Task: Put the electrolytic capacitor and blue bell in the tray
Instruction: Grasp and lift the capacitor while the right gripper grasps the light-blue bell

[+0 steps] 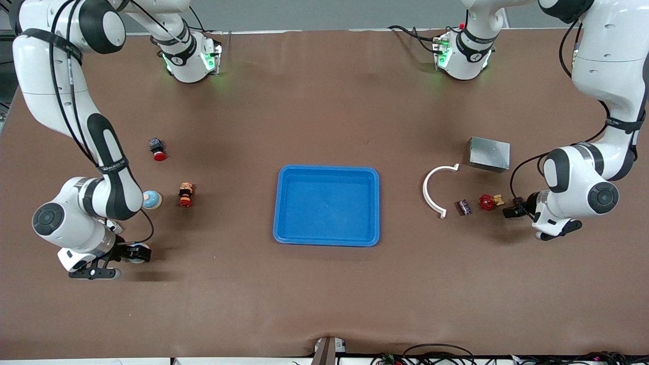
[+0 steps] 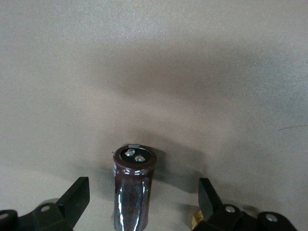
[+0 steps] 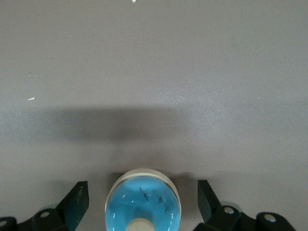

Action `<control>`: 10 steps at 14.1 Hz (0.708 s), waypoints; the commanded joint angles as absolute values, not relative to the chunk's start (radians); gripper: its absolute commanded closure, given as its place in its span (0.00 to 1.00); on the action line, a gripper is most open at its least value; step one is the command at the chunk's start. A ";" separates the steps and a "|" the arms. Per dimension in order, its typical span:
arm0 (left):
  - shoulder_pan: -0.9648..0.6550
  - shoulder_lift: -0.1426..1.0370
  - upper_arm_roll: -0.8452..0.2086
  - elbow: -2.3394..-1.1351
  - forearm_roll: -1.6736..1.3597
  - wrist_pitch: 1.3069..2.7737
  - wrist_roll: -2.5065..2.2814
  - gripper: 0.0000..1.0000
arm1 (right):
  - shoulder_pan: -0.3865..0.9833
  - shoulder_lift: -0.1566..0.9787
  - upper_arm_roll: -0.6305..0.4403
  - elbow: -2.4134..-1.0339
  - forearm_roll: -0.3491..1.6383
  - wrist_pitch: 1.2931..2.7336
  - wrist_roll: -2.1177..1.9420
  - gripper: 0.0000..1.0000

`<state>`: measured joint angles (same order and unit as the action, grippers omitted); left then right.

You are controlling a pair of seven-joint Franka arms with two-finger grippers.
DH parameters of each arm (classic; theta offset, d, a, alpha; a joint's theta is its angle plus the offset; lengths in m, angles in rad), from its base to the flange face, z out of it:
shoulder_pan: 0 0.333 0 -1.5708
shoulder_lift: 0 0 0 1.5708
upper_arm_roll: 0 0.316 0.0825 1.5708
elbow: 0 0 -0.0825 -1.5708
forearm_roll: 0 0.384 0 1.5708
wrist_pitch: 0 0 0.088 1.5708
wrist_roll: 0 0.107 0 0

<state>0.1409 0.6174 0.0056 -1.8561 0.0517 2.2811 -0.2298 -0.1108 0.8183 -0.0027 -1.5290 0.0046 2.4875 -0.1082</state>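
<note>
The bright blue tray (image 1: 327,208) lies empty at the table's middle. In the left wrist view a glossy dark brown electrolytic capacitor (image 2: 132,192) sits between the open fingers of my left gripper (image 2: 144,187), touching neither. That gripper (image 1: 511,211) is low at the table at the left arm's end; the capacitor is hidden among its fingers there. In the right wrist view the blue bell (image 3: 142,202), cream-rimmed, sits between the open fingers of my right gripper (image 3: 141,192), untouched. That gripper (image 1: 133,252) is low at the right arm's end, with pale blue (image 1: 139,250) showing between its fingers.
Beside the left gripper lie a red and gold part (image 1: 489,202), a small dark part (image 1: 463,207), a white curved piece (image 1: 442,212) and a grey metal box (image 1: 489,154). Near the right arm are a blue-domed piece (image 1: 151,199), a small figure (image 1: 185,195) and a red button (image 1: 157,149).
</note>
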 commanded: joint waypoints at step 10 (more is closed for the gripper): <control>0.143 0.606 0.005 -1.833 0.067 2.278 -0.268 1.00 | -0.137 0.819 0.005 -1.528 0.020 2.444 -0.129 0.06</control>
